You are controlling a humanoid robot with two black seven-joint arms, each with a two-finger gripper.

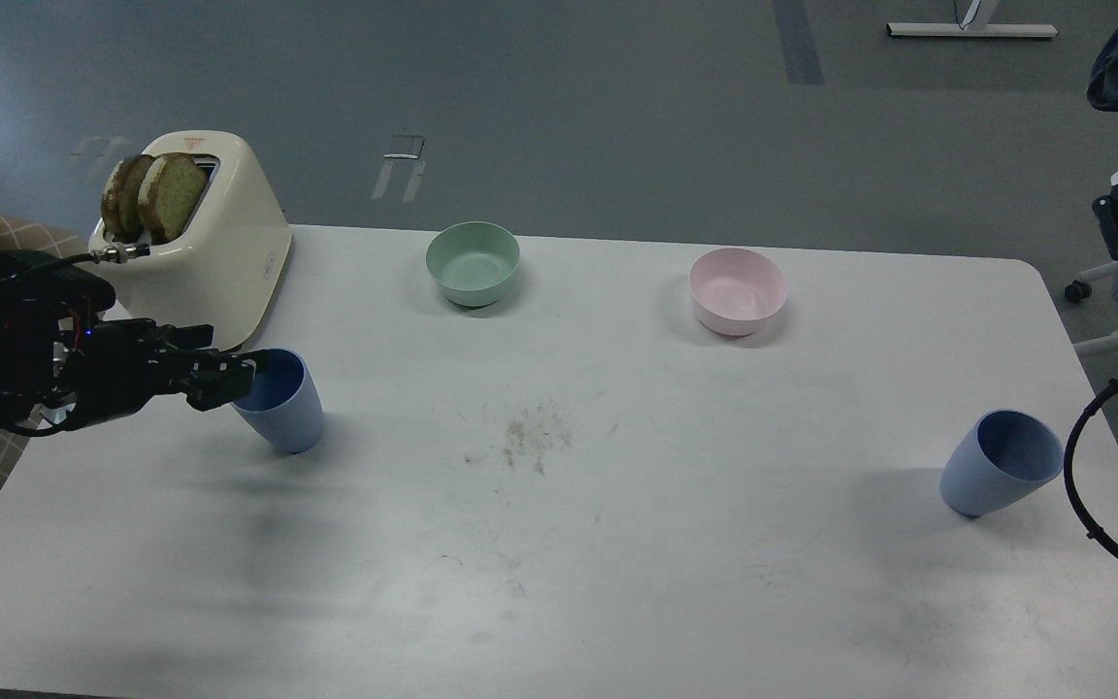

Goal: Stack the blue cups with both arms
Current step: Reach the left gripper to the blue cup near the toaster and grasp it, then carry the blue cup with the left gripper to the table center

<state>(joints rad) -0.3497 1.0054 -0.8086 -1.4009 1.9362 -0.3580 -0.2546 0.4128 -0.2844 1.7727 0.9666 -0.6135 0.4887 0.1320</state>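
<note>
White table [559, 544] fills the room's middle, a cream toaster [219, 243] with two slices at its far left corner. Left gripper [229, 379] sits at the rim of the left blue cup [282, 408]; whether it clamps the rim I cannot tell. Right blue cup [1001, 466] stands near the right edge. Green bowl [473, 262] and pink bowl [738, 289] sit at the back.

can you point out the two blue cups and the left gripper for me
left cup [285, 419], head view, on its outer wall below the rim
right cup [981, 485], head view, on its outer wall
left gripper [234, 374], head view, at its fingertips by the left cup's rim
</note>
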